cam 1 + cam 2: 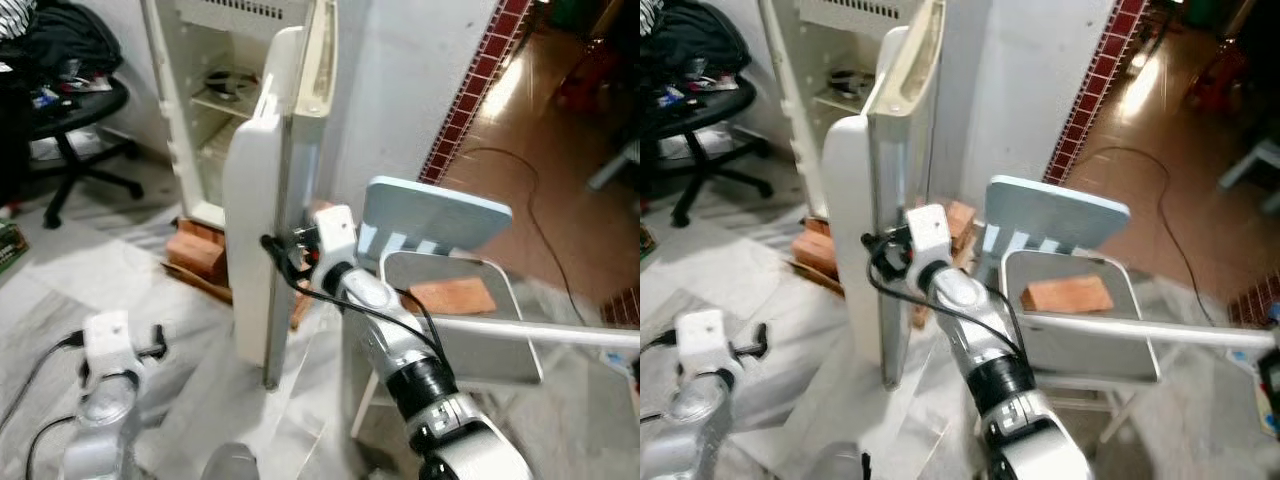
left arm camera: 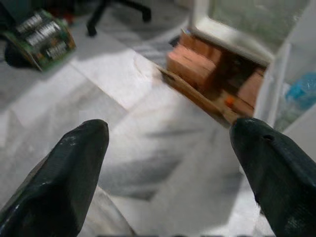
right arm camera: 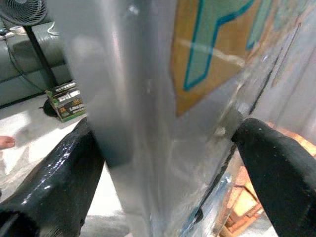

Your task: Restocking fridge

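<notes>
While both arms are in frame, readout near to far:

left arm: low at the robot's left, over the pale marble floor (image 1: 120, 260), touching nothing.
left gripper (image 2: 170, 148): fingers (image 2: 74, 163) spread wide, only floor between them; aimed across the floor at the base of the fridge.
right arm: silver, reaches forward and up from bottom centre to the door edge.
right gripper (image 3: 163, 163): fingers (image 3: 54, 173) set wide, straddling the free edge of the fridge door (image 1: 255, 210), one finger on each face. Left finger looks pressed to the metal; whether the other one touches, cannot tell.
fridge door: white, swung open toward the robot and seen edge-on, upright, standing between the two arms. An orange and teal sticker (image 3: 217, 44) is on the face the wrist camera sees.
chair (image 1: 450, 290): white folding chair just right of the door, beside the right arm. A brick (image 1: 455, 296) lies flat on its seat.
bricks (image 2: 197, 66): stacked under the front of the fridge, with a wooden strip along the floor beside them.
fridge (image 1: 215, 90): cream cabinet, open; shelves visible with something on the upper one, too blurred to identify. A blue item shows low inside in the left wrist view, unclear what.
box (image 2: 42, 34): green printed carton on the floor, far left.
office chair (image 1: 70, 130): black, far left, piled with dark clothes.
wall (image 1: 420, 80): white, right of the fridge, with a dark red tile strip along its corner; brown floor and a cable past it.
fan (image 3: 22, 15): on a stand in the background of the right wrist view.
</notes>
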Motion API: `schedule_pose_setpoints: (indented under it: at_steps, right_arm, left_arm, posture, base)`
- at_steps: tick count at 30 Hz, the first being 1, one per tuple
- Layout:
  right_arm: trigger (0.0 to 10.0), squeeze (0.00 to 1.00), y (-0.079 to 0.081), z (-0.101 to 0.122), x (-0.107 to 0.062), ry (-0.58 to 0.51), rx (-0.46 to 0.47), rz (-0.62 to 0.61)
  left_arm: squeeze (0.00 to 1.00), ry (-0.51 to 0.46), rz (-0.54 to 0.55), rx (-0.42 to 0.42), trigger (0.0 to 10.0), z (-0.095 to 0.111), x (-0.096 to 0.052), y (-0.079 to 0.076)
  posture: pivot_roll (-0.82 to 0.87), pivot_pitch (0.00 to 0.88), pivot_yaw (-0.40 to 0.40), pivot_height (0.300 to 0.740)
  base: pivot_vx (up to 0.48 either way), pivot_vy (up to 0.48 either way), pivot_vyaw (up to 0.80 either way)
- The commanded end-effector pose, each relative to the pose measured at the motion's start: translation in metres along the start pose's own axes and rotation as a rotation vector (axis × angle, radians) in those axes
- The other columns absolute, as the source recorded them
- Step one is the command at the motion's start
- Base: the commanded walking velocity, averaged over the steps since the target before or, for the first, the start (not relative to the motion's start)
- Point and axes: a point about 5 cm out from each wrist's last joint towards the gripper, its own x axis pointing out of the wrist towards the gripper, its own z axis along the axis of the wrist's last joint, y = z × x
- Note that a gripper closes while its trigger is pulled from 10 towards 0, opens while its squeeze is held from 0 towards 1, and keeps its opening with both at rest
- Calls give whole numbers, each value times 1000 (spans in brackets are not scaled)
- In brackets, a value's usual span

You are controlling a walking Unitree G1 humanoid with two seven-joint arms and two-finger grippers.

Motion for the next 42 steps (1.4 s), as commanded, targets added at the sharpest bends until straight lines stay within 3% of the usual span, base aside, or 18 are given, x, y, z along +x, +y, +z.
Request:
schedule_pose_setpoints:
  at_steps: [1,25,31,37,40,42]
  right_arm:
    - [10000,0,7,10,8,-18,26,3]
    - [10000,0,25,22,10,-97,92,130]
    - [10000,0,16,19,8,-87,85,106]
    - [10000,0,-16,9,-3,-75,59,-55]
    - [10000,0,-39,7,-9,-79,12,-212]
    - [10000,0,-45,8,-10,-80,-7,-254]
  left_arm:
    - [0,11,-28,-4,10000,-3,-1,-10]
    - [0,8,-34,-1,10000,-2,2,-12]
    - [0,22,-27,-1,10000,-3,1,-10]
    - [0,13,-31,5,10000,-4,2,-9]
    - [0,-32,-46,19,10000,1,1,-9]
    - [0,-28,-45,25,10000,1,1,-9]
  posture:
    - [218,9,-73,740]
    - [215,0,-71,740]
    - [215,0,-69,740]
    - [213,0,-67,740]
    - [214,0,-67,740]
    - [214,0,-67,740]
  base:
    - [0,480,0]
    - [0,480,0]
    - [0,480,0]
    - [0,480,0]
    - [0,160,0]
    - [0,0,0]
